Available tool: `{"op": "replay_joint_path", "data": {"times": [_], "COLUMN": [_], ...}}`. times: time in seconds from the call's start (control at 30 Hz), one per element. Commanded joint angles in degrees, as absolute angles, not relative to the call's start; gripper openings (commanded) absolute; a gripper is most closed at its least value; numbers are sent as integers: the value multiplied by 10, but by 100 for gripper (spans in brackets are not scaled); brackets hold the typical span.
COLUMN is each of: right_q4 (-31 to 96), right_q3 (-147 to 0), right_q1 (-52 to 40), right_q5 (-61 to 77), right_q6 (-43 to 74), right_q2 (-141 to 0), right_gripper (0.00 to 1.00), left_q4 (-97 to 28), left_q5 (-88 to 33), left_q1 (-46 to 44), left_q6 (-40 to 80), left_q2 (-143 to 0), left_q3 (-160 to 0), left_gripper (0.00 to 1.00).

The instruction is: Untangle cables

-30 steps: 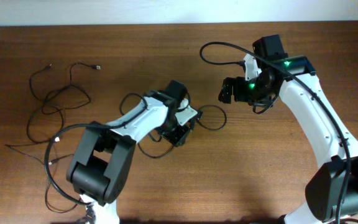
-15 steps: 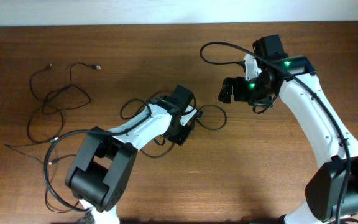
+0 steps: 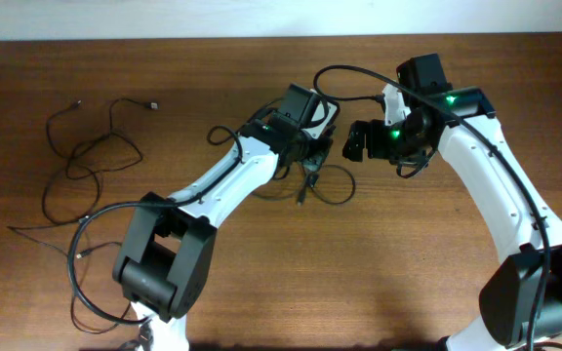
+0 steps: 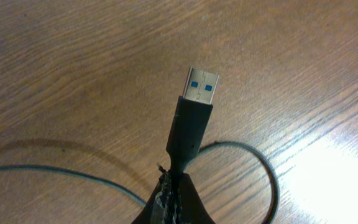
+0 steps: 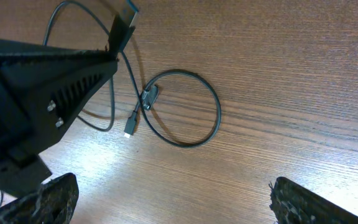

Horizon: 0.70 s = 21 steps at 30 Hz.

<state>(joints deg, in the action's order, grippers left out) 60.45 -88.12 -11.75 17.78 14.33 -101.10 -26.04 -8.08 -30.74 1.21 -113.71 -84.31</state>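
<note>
Brown wood-grain counter [image 3: 408, 283]. Overhead: loose cables [image 3: 84, 161] lie at far left, the nearest reaching right beside the left arm. Left end effector [image 3: 312, 156] sits mid-counter over a cable loop [image 3: 332, 185], with the right end effector [image 3: 352, 143] just beside it.

Left wrist: fingers [image 4: 166, 202] pinched on one cable just below its USB plug [image 4: 193, 106], plug raised off the counter.

Right wrist: fingers [image 5: 48, 199] spread wide, gripping nothing. Loop and a small plug [image 5: 129, 129] lie flat below.

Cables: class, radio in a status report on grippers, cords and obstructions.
Left gripper shut on USB cable behind its plug, held above table. Right gripper open, empty. Cable loop on table below; other cords far left. Nothing blocking.
</note>
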Motion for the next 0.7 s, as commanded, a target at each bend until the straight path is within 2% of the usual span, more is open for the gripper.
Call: {"op": "replay_joint_path", "data": {"times": [0.0,0.1,0.13,0.17,0.2,0.27,0.4,0.67], "right_q4": [607,606,606,605,605,605,605,605], "right_q3": [-884,-884,-884,-884,-884,-884,-884,-884], "right_q1": [-115,-115,-115,-115,-115,-115,-115,-115], "right_q5": [173,173,173,173,173,173,173,173], "right_q6": [137,137,137,137,137,137,137,137], "right_q2": [-1014,-1014,-1014,-1014,-1014,-1014,-1014,-1014], "right_gripper": [99,99,99,99,99,100,99,99], "left_q4": [-254,-270,-271,-270,-270,-270,-281,-299], "left_q5": [-92,-92,-92,-92,-92,-92,-84,-51], "left_q1": [-310,-310,-311,-312,-314,-315,-315,-319], "left_q6": [44,43,43,43,43,43,43,43], "left_q2": [-1165,-1180,-1184,-1188,-1190,-1193,-1193,-1229], "left_q3": [-845,-845,-845,-845,-845,-845,-845,-845], "left_gripper": [0,5,12,27,33,52,98,98]}}
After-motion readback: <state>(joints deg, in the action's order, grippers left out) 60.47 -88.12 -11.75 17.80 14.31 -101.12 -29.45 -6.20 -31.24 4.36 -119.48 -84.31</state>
